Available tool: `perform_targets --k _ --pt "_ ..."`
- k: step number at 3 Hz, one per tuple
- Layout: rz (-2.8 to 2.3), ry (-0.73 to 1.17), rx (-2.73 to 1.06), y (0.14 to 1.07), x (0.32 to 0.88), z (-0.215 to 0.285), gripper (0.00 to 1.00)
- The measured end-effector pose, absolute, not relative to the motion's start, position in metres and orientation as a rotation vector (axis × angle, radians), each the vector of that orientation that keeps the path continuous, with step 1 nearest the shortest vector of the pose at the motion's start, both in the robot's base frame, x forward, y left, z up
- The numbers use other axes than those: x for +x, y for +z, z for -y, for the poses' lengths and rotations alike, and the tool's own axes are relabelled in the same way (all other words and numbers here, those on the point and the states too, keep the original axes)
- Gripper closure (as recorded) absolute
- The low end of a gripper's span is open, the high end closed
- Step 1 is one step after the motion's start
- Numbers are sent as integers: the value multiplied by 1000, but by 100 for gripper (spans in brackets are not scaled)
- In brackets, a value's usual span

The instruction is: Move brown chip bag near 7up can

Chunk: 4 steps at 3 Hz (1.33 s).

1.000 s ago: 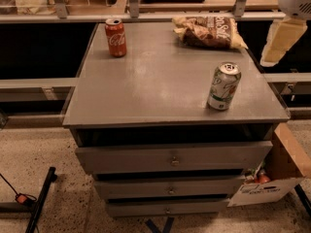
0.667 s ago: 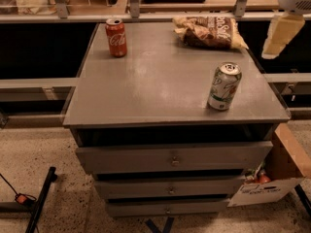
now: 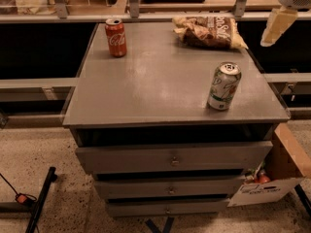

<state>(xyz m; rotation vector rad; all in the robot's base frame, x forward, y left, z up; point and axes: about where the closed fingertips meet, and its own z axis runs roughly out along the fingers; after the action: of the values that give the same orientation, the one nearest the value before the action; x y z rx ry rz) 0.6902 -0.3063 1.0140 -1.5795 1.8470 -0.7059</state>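
1. Change: the gripper [image 3: 274, 27], at the top-right corner past the cabinet's right edge, has crept up and a touch left vs 1 s ago. Nothing else has moved; bag and both cans are in the same spots
2. Claw state: only a pale yellow-tan piece hangs below a white housing, so can't tell if it's open or closed. It has hold of nothing, as bag and cans all sit free on the top
3. The brown chip bag [image 3: 210, 32] lies flat at back-right of the cabinet top [image 3: 160, 81], near the rear edge. The 7up can [image 3: 224, 86] stands upright at front-right, well apart from the bag w/ bare surface between. The red cola can [image 3: 115, 37] is at back-left, not part of the job
4. Meaning for task: approach phase only, imo. No contact w/ the bag yet and the carry hasn't begun. The small drift prob. lines the arm up on the bag
5. Hidden/unclear: the arm and most of the gripper are cut off by the top & right edges. Gripper height above the top can't be judged. The cardboard box [image 3: 286, 164] at lower right is partly cut off, contents unclear
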Motion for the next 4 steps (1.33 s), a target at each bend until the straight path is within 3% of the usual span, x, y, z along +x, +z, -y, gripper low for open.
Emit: perform_targets --k 2,4 --pt "-1743 -644 -1609 963 763 311 0" --pt "-1765 -685 -1544 907 816 326 14"
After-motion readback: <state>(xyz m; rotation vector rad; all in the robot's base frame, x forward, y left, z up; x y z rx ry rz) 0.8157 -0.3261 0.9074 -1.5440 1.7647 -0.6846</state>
